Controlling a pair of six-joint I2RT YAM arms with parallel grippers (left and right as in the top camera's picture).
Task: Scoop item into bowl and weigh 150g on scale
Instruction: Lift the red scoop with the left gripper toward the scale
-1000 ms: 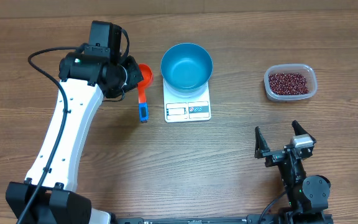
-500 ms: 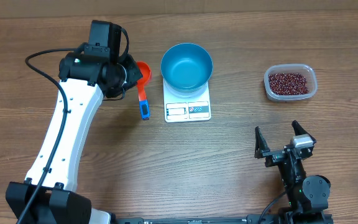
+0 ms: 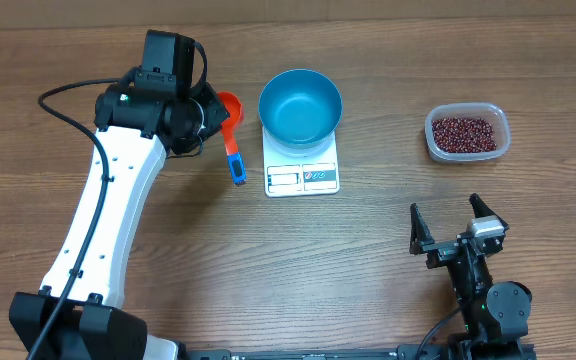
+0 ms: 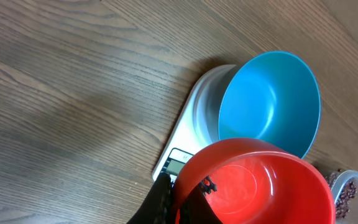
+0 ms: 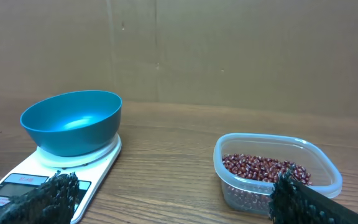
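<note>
In the clear rectangular plastic tub with rounded corners (image 3: 468, 158), at the far right of the wooden table (image 3: 368, 260), lies a heap of small dark red-brown beans (image 3: 461, 131) covering the tub's floor. Well to the left of the tub, near the middle of the far side of the table, the round deep blue bowl (image 3: 300, 105) sits upright on the back part of the small flat white rectangular scale (image 3: 303, 177). The scale's display window and label face the near edge and are uncovered.

Just left of the bowl and apart from it is an orange-red plastic scoop with a blue-tipped handle (image 3: 230, 112). Its round cup is up against the left gripper (image 3: 208, 118) and its handle slants toward the near edge beside the scale. The left wrist view shows the cup mouth-on, raised above the wood, with the black fingers (image 4: 166, 198) pinched tight on its rim.

The right gripper (image 3: 445, 206) is held well above the near right of the table, well short of the tub. Its fingers are spread wide with nothing between them, pointing toward the tub and the scale.
</note>
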